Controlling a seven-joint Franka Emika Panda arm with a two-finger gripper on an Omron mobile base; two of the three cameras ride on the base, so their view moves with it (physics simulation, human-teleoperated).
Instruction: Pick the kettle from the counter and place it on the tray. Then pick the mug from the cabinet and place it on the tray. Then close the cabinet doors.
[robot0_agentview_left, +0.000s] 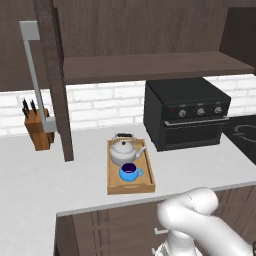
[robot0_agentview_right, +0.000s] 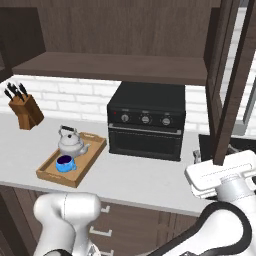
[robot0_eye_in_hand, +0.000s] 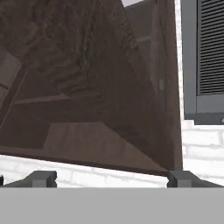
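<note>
1. The tray (robot0_agentview_left: 114, 189) lies on the tabletop (robot0_agentview_left: 45, 170) just in front and to the left of the black toaster oven (robot0_agentview_left: 186, 114), its near short end close to the tabletop's front edge.
2. One kettle (robot0_agentview_left: 124, 150) stands in the tray's far half; one blue mug (robot0_agentview_left: 130, 172) stands in its near half, just beside the kettle.
3. Bare tabletop spreads wide to the tray's left and lies open in a narrower strip between the tray and the oven.
4. One knife block (robot0_agentview_left: 37, 128) stands well left of the tray, against the white brick wall.
5. Two cabinet doors stand open: one (robot0_agentview_left: 56, 80) left of the tray, edge-on, with its grey bar handle; one (robot0_agentview_right: 225, 85) right of the oven.
6. The cabinet (robot0_agentview_right: 115, 65) shelf runs above the oven.
7. The claw (robot0_eye_in_hand: 111, 178), fingertips (robot0_eye_in_hand: 41, 177) wide apart and holding nothing, faces the right door's dark panel (robot0_eye_in_hand: 87, 87) close up.
</note>
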